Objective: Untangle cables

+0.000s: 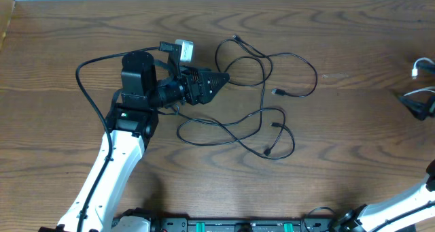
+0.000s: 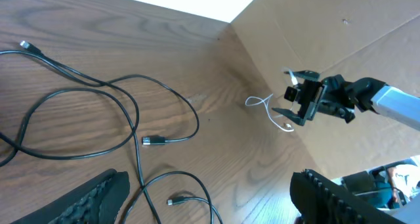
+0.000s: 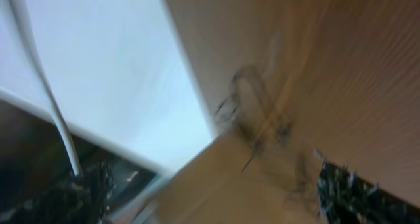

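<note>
**Visitor:** Where do the cables lie with respect to the arms?

**Inspector:** Noted from where I stand: the black cables (image 1: 238, 123) lie in a loose tangle at the middle of the table (image 1: 353, 177), somewhat nearer the far edge than the near one. The left gripper (image 1: 216, 80) points toward the right edge, so the tangle is straight ahead of it. The nearest loop lies well below its tip, and they do not touch.

**Visitor:** And its fingers?

**Inspector:** Spread wide and holding nothing. The left wrist view shows one finger at each lower corner with bare wood and cable between. A free plug (image 2: 154, 140) lies ahead of them.

**Visitor:** The other arm?

**Inspector:** The right gripper (image 2: 295, 99) sits at the right edge, well apart from the black tangle. The white cable (image 1: 416, 70) is there with it, separate from the black ones. Its fingers look parted. Whether the white cable rests on them or only beside them cannot be told, since the right wrist view is blurred.

**Visitor:** So which arm takes the tangle?

**Inspector:** In my judgement, the left. It is much the nearer and already faces the work. The loops run mostly across its line of approach, from far edge toward near edge. A long reach down to the table would bring a strand between the fingers.
</note>
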You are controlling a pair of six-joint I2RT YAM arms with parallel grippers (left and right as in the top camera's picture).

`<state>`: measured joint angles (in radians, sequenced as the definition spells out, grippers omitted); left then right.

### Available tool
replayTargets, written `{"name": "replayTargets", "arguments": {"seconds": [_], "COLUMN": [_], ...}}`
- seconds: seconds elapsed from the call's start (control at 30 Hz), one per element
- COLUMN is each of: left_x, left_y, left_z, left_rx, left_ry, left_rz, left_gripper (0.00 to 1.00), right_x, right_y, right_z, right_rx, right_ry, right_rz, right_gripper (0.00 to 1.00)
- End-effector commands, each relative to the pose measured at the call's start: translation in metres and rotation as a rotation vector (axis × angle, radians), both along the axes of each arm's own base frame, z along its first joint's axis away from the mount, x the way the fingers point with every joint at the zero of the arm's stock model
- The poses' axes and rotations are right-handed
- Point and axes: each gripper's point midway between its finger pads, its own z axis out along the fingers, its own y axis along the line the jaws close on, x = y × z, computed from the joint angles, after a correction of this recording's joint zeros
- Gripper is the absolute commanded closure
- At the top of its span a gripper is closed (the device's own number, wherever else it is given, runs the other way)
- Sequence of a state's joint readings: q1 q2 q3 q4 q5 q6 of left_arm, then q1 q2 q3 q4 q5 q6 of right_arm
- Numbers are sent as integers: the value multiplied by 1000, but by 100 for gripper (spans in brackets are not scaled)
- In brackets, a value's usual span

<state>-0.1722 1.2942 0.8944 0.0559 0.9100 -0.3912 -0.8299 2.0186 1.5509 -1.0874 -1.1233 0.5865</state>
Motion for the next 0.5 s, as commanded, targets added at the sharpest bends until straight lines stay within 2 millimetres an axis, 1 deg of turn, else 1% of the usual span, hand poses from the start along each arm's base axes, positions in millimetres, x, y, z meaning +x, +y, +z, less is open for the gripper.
{"name": "replayTargets", "arguments": {"seconds": [0.0, 0.03, 0.1, 0.2, 0.27, 0.33, 0.4, 0.43, 0.47], "left_x": [3, 3, 6, 6, 6, 6, 6, 6, 6], "left_y": [0, 0, 2, 3, 3, 3, 3, 3, 3], "left_z": [5, 4, 3, 3, 3, 3, 3, 3, 3], "left_rx": [11, 13, 22, 23, 23, 23, 23, 23, 23], "left_ry": [-28, -29, -31, -30, -30, -30, -30, -29, -29], "left_rz": [5, 8, 29, 31, 32, 32, 32, 31, 31], "left_gripper": [17, 16, 16, 17, 17, 17, 17, 17, 16], "right_x": [11, 15, 17, 16, 15, 9, -3, -14, -22], "right_y": [24, 22, 21, 28, 31, 33, 34, 35, 38], "right_z": [69, 71, 68, 68, 60, 39, 15, 1, -4], "right_rx": [118, 86, 70, 91, 89, 120, 170, 213, 250], "right_ry": [-411, -461, -448, -434, -379, -177, 84, 266, 367], "right_rz": [81, 93, 97, 105, 108, 80, 20, -34, -66], "right_gripper": [1, 1, 1, 1, 1, 1, 1, 9, 11]}}
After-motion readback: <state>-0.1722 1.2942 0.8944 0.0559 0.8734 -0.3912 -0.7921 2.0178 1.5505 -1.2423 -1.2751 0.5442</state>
